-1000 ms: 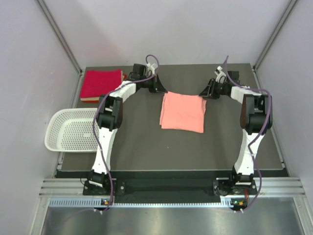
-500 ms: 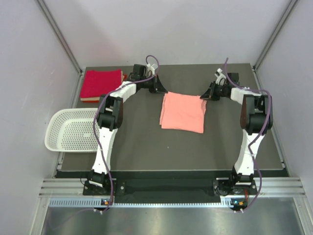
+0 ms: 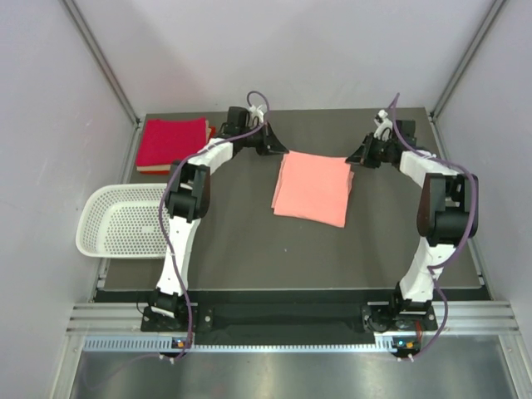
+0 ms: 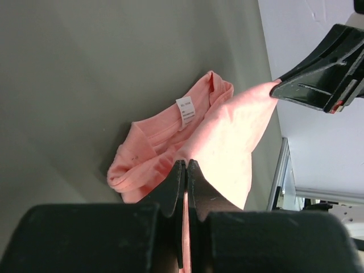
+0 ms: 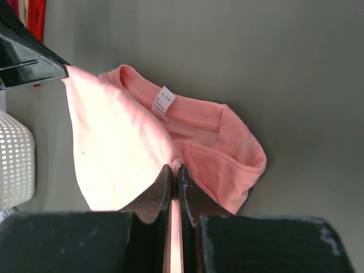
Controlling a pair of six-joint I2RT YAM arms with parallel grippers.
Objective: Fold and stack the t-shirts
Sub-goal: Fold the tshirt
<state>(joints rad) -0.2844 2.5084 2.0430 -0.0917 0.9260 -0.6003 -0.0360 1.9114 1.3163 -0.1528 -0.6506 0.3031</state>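
A salmon-pink t-shirt (image 3: 312,189) lies partly folded on the dark table, its far edge lifted. My left gripper (image 3: 281,150) is shut on its far left corner, and my right gripper (image 3: 353,158) is shut on its far right corner. In the left wrist view the pink cloth (image 4: 224,139) is pinched between the shut fingers, and the white tag (image 4: 185,110) shows by the collar. In the right wrist view the cloth (image 5: 116,148) is pinched the same way, with the tag (image 5: 163,103) above. A folded crimson t-shirt (image 3: 172,141) lies at the far left corner.
A white perforated basket (image 3: 123,221) sits at the table's left edge, partly overhanging. Grey walls and metal frame posts close in the back and sides. The table's front edge (image 3: 283,287) runs just ahead of the arm bases.
Both grippers have moved a little farther back and up, lifting the pink t-shirt's far edge. The right arm's elbow has swung outward to the right.
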